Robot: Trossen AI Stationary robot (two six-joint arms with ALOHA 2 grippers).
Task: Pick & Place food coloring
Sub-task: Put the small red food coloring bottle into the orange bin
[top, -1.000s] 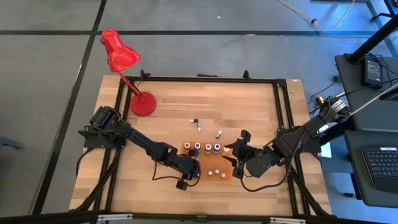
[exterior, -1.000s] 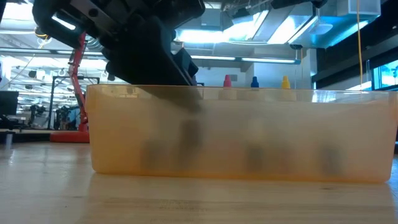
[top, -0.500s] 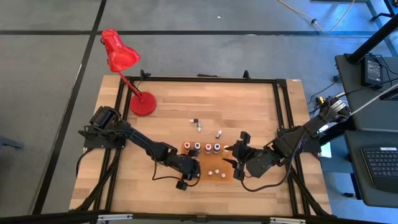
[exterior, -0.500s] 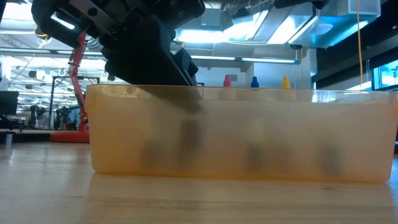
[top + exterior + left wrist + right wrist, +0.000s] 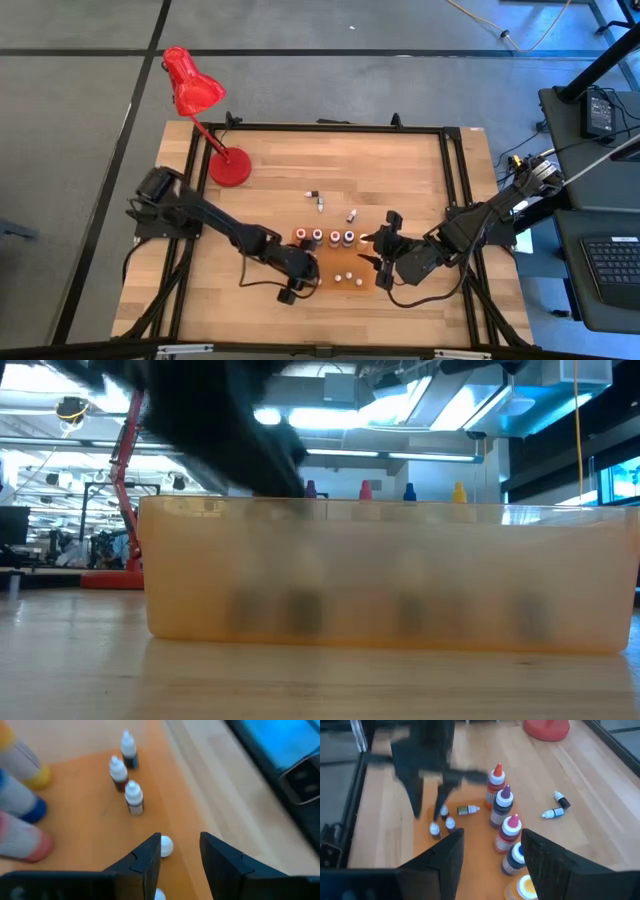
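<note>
An orange tray (image 5: 330,262) holds a row of taller food coloring bottles (image 5: 333,237) with coloured caps and several tiny white-capped droppers (image 5: 125,775). My left gripper (image 5: 180,847) hangs open just above the tray's near left part (image 5: 312,264). One tiny white-capped bottle (image 5: 165,845) stands below it, close beside one finger; whether they touch I cannot tell. My right gripper (image 5: 492,845) stands open above the tray's right end (image 5: 372,250), nothing between its fingers. Three more droppers (image 5: 320,203) lie on the wood beyond the tray.
A red desk lamp (image 5: 195,90) stands on its base (image 5: 230,167) at the table's far left. In the low view the tray's translucent orange wall (image 5: 390,575) fills the front, with dim bottle shapes behind it. Bare wood lies left and right of the tray.
My left gripper has opened and risen a little out of the tray, letting go of a tiny bottle, which stays standing on the tray floor. My right gripper has kept still.
</note>
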